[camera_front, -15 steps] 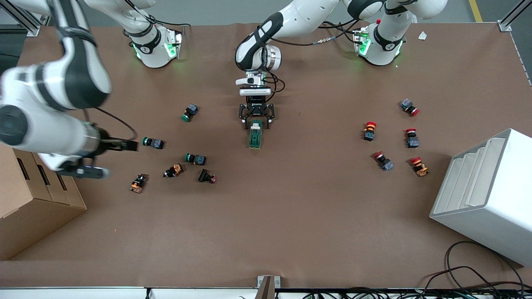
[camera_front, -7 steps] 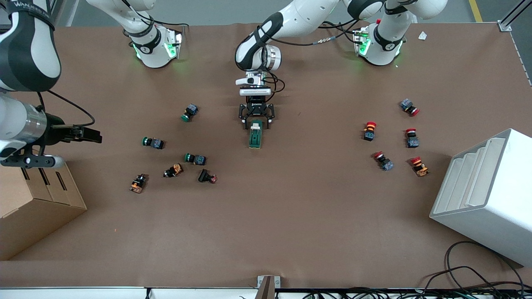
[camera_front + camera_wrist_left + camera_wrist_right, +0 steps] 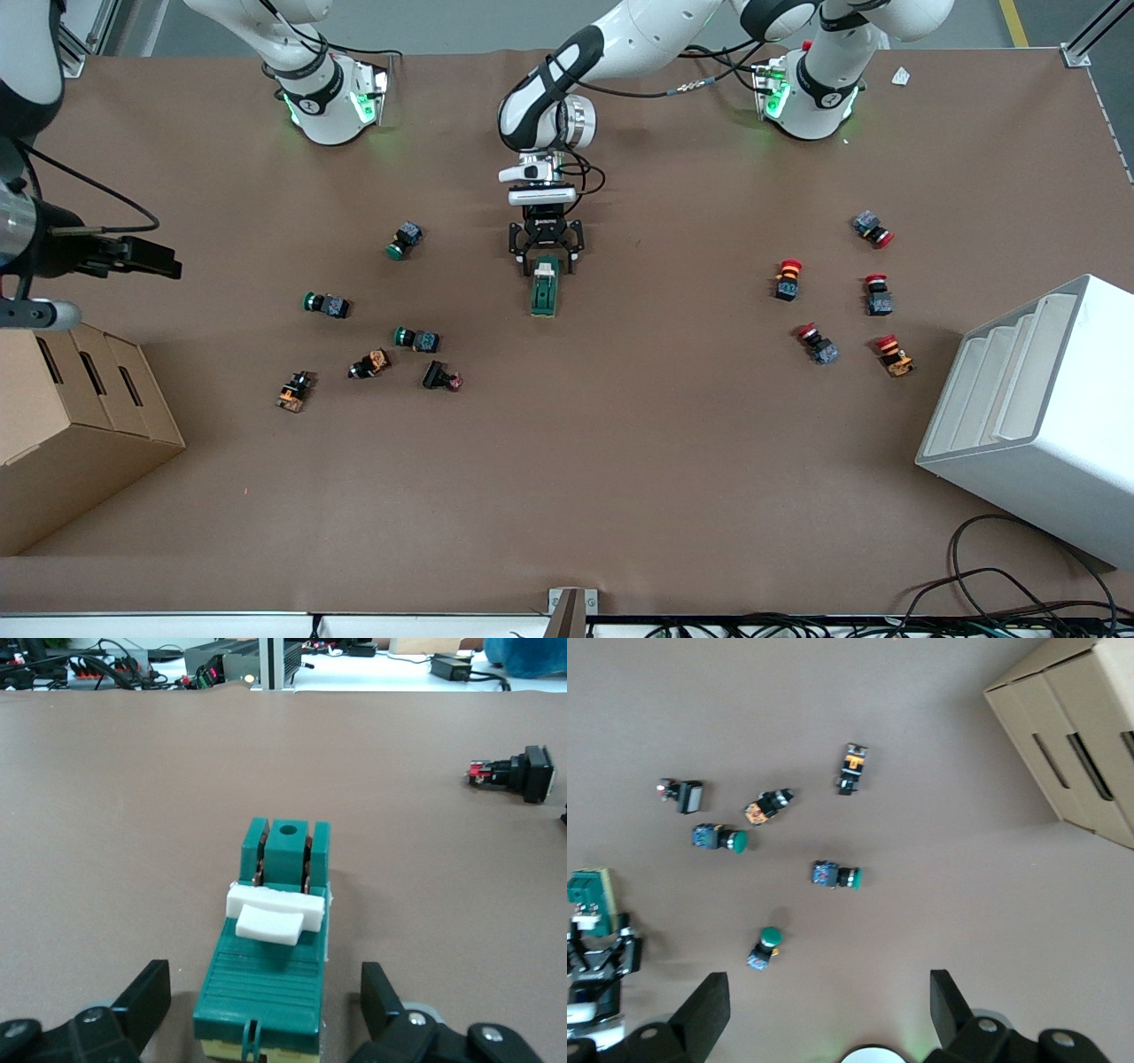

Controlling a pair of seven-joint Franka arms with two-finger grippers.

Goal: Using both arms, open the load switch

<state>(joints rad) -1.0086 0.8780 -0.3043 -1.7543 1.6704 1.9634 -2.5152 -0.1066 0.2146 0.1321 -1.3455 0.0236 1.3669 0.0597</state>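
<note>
The load switch (image 3: 545, 289) is a dark green oblong block with a white toggle (image 3: 269, 917), lying flat mid-table. My left gripper (image 3: 546, 255) is low at the switch's end that faces the arms' bases. It is open, and its fingers (image 3: 149, 992) straddle that end with a gap on each side. In the left wrist view the load switch (image 3: 266, 983) sits between the left gripper (image 3: 263, 979) fingers, untouched. My right gripper (image 3: 164, 264) hangs open and empty, high over the right arm's end of the table. In the right wrist view the right gripper (image 3: 827, 988) looks down on the scattered buttons, with the load switch (image 3: 591, 893) at the picture's edge.
Green-capped push buttons (image 3: 404, 240) (image 3: 326, 305) (image 3: 416, 338) and orange-black parts (image 3: 370, 363) lie toward the right arm's end. Red-capped buttons (image 3: 788, 278) (image 3: 878, 294) lie toward the left arm's end. A cardboard box (image 3: 71, 416) and a white rack (image 3: 1036, 416) stand at the table's two ends.
The right arm has swung away from the green buttons toward its end of the table. The left gripper stays at the switch, its fingers drawn in a little.
</note>
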